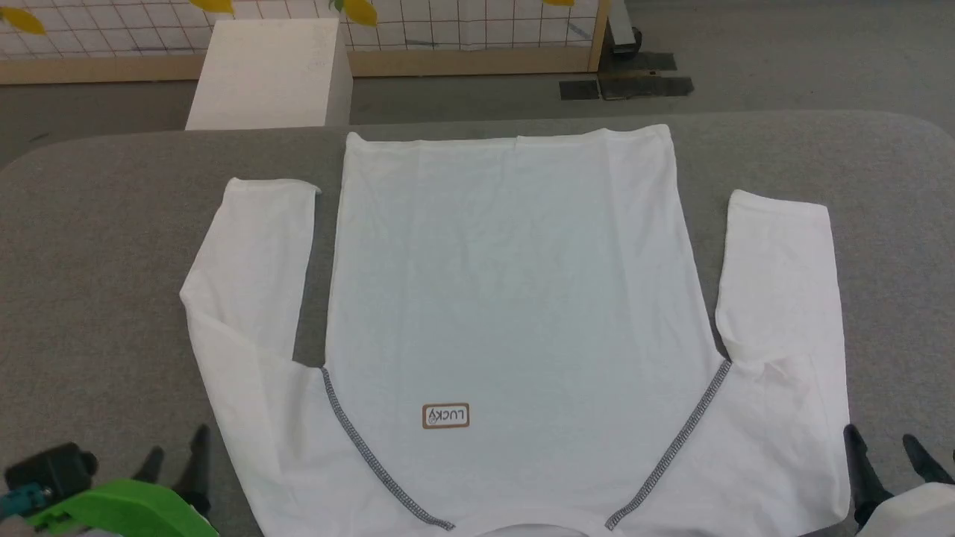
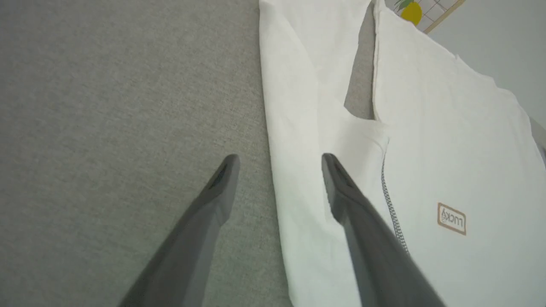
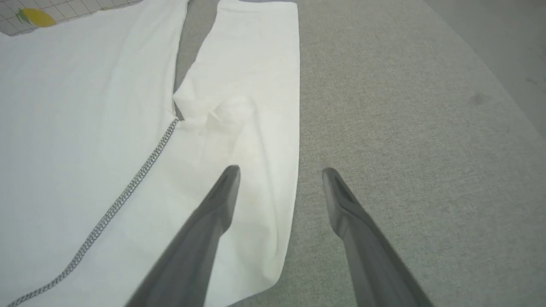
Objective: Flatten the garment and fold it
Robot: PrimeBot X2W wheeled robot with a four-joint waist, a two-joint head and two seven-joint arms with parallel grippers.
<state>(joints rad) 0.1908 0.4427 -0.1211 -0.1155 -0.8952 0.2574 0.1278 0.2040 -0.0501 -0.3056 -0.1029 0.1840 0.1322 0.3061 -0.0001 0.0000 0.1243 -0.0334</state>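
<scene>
Left fingers are spread wide, nothing gripped; one tip is hung over bare surface, the other over the sleeve edge of the garment; right fingers are spread just as wide, mirrored across the other sleeve edge; probably on the move so the sleeves can be folded inward; the garment is laid flat between both pairs, collar nearest, hem farthest.

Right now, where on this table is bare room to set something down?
Free: the grey table outside the left sleeve of the white long-sleeved shirt, and outside its right sleeve. Narrow: the gaps between sleeves and body. Crowded: the middle, under the shirt, and the near corners, by the left pincer and right pincer.
</scene>
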